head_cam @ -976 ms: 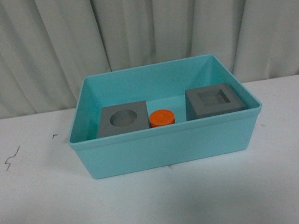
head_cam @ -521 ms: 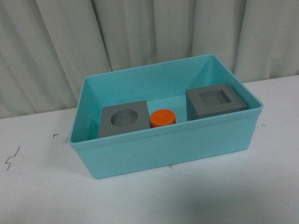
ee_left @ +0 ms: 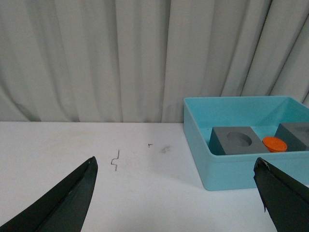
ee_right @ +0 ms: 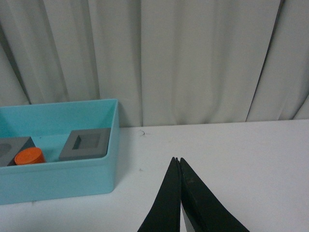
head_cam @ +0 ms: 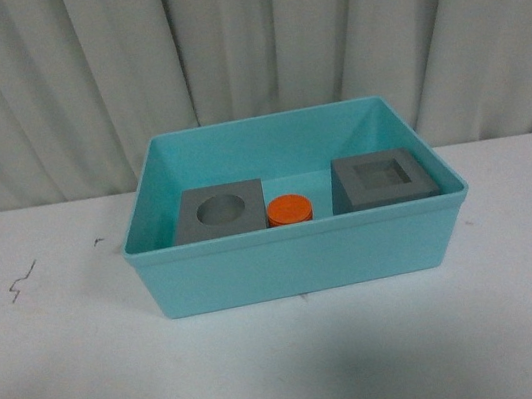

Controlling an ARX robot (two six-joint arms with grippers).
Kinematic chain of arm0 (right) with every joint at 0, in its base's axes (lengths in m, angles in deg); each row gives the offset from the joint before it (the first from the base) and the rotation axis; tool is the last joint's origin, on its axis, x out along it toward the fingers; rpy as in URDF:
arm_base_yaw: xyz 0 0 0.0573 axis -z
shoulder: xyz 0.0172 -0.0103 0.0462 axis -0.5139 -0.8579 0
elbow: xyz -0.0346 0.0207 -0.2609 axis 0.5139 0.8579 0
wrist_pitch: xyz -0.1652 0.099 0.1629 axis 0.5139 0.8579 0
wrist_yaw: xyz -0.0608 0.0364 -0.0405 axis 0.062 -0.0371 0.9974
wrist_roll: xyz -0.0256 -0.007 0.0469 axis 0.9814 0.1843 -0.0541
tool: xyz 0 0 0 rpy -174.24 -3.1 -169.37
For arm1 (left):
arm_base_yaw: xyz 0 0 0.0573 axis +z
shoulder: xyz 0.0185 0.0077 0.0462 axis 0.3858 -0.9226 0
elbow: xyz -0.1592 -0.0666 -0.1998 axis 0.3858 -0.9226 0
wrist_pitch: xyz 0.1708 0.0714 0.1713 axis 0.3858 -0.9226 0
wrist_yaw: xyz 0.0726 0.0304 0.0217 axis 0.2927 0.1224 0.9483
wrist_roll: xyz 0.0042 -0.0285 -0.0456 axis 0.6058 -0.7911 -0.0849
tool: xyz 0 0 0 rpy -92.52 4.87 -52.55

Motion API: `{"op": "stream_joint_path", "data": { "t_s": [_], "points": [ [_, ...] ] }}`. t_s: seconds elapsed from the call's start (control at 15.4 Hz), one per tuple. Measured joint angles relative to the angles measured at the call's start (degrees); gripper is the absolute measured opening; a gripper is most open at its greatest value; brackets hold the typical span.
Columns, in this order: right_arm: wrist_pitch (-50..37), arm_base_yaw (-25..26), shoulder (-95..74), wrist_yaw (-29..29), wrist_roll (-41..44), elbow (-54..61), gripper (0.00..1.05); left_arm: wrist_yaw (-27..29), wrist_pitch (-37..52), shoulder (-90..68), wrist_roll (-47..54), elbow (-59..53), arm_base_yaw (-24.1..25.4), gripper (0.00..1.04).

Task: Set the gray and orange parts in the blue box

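A large rectangular light turquoise plastic bin [head_cam: 300,255] with a thick rim stands on a white table [head_cam: 293,367] in front of a pleated pale grey curtain [head_cam: 243,51], and it holds all 3 parts of the task. A matte gray cube with a round recess [head_cam: 217,212] sits in the left half of the bin, close behind the near wall, its recess facing up. Just to its right stands a small orange cylinder [head_cam: 289,209]; whether the 2 touch cannot be told from the front view. A second matte gray cube with a square recess [head_cam: 381,179] sits in the right half of the bin, apart from the cylinder and next to the right wall, its recess also facing up. The near wall hides the lower part of all 3 parts in the front view. Neither arm appears in the front view. In the left wrist view the left gripper [ee_left: 176,193] has its 2 dark fingers [ee_left: 67,200] spread wide with nothing between them, over bare table to the left of the bin. In the right wrist view the right gripper [ee_right: 178,162] has its fingers pressed together at the tips, empty, over bare table to the right of the bin. A small dark squiggle mark [head_cam: 21,282] lies on the table left of the bin.
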Motion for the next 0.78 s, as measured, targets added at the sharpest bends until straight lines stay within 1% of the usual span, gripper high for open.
{"op": "stream_joint_path", "data": {
  "t_s": [0.33,0.78],
  "points": [
    [10.12,0.00,11.10,0.00,0.00,0.02,0.02,0.00,0.00,0.00,0.00,0.00,0.00,0.98],
    [20.48,0.00,21.66,0.00,0.00,0.02,0.02,0.00,0.00,0.00,0.00,0.00,0.00,0.98]
  ]
}}
